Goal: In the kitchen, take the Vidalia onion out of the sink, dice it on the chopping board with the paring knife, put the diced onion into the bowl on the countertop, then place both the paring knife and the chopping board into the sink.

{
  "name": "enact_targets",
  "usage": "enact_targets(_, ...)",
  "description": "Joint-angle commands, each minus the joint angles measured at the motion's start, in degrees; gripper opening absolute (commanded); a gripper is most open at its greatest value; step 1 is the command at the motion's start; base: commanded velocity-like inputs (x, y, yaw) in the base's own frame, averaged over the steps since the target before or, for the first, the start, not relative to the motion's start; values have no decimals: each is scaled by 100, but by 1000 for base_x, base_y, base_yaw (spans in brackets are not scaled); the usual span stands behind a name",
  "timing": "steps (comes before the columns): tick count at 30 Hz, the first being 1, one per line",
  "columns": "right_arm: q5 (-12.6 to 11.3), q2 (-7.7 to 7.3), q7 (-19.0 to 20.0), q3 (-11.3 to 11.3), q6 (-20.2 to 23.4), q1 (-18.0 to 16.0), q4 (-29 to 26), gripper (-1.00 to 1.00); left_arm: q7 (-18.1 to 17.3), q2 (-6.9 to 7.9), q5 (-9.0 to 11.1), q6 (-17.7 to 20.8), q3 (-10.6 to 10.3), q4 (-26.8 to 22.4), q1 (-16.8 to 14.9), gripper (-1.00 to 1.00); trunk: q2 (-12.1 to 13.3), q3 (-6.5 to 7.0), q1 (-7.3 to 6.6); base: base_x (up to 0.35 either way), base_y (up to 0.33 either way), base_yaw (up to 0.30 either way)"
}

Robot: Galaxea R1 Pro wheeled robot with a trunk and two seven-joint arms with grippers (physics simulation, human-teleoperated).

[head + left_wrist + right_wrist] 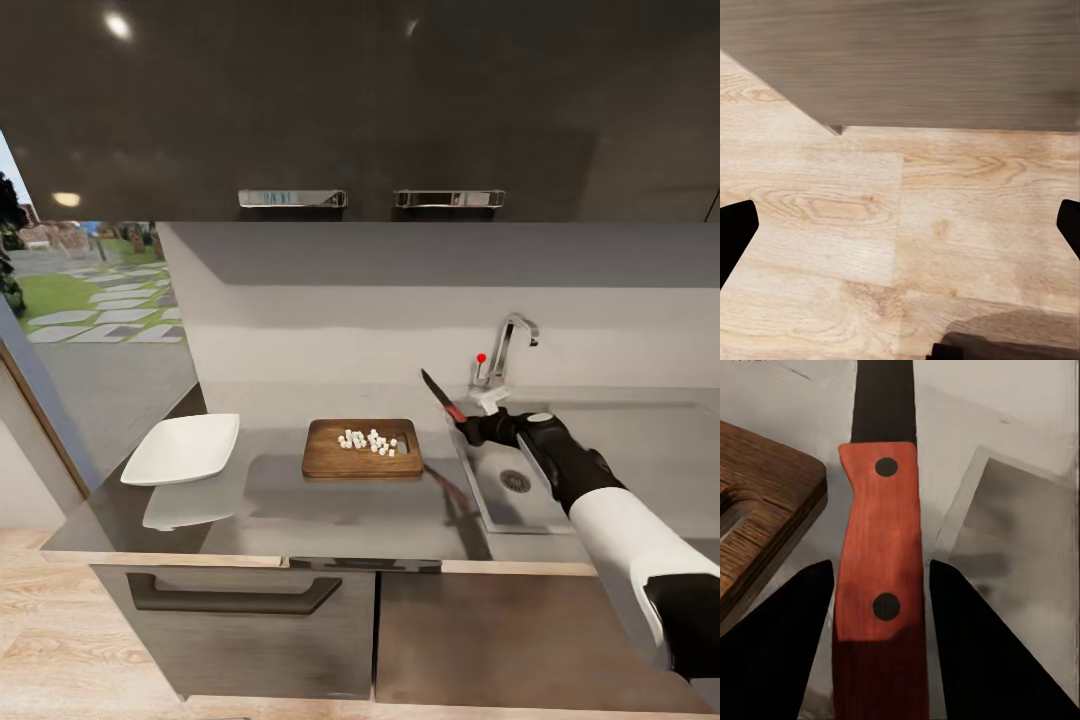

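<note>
Right gripper [881, 577] pinches the paring knife [442, 396] by its slick, rigid red handle, blade pointing eleven o'clock above the sink [640, 470].

Black-and-white robot arm, pretty clean look

The right arm [640, 560] had a smooth glossy white shell over its long middle section, with a matte black segment at the near end and a chunkier black wrist section toward the front carrying a small pale grey cap and stripe on top. The right gripper [470, 428] was all black too, and in the right wrist view its fingers [776, 652] read as plain black wedges tapering to points. The left gripper's fingertips [733, 234] were the same flat black, no markings visible.
</note>
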Motion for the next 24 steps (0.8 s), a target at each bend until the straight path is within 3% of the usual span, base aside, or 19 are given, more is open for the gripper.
enact_targets(1, 50, -25, 45, -3, 24, -3, -19, -100, 3, -7, 59, -42, -50, 26, -11, 100, -5, -7, 1, 0, 0, 0)
enact_targets(7, 57, -87, 23, -65, 51, -3, 6, -100, 7, -34, 58, -42, -50, 26, -11, 100, -5, -7, 1, 0, -82, 0)
enact_targets(14, 50, -248, -34, -450, 58, -3, 201, -100, 12, -38, 65, -42, -42, 26, -11, 100, -5, -7, 1, 0, -268, 0)
enact_targets(24, 50, -292, -88, -493, 25, -3, 946, -100, 12, -44, 67, -42, -46, 26, -11, 100, -5, -7, 1, 0, -44, 0)
